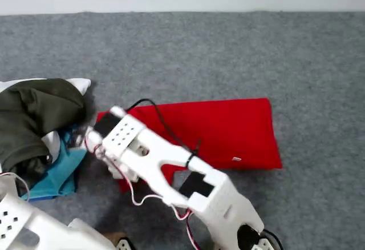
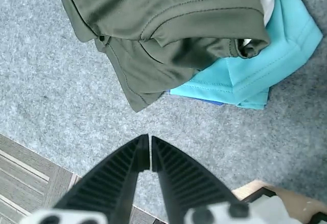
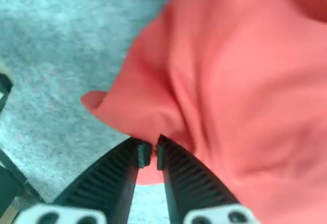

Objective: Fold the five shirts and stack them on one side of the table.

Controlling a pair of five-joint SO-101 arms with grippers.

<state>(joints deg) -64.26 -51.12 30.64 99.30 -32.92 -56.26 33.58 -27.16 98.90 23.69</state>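
I'm seemingly pinching the soft, limp red shirt [image 1: 228,130] by a corner with my right claw [image 3: 149,153], jaws nearly closed; my left claw [image 2: 150,155] is hovering closed, empty.

The worktop [image 1: 228,56] is coloured speckled grey. A plain red shirt [image 1: 228,127], an olive-green shirt [image 1: 34,113], a turquoise shirt [image 1: 60,176] and a white shirt [image 1: 80,83] are seen.

Left claw [image 2: 150,150] closed; right claw [image 3: 152,150] clamped on red shirt [image 3: 230,81] edge

one overhead, two close wrist cameras
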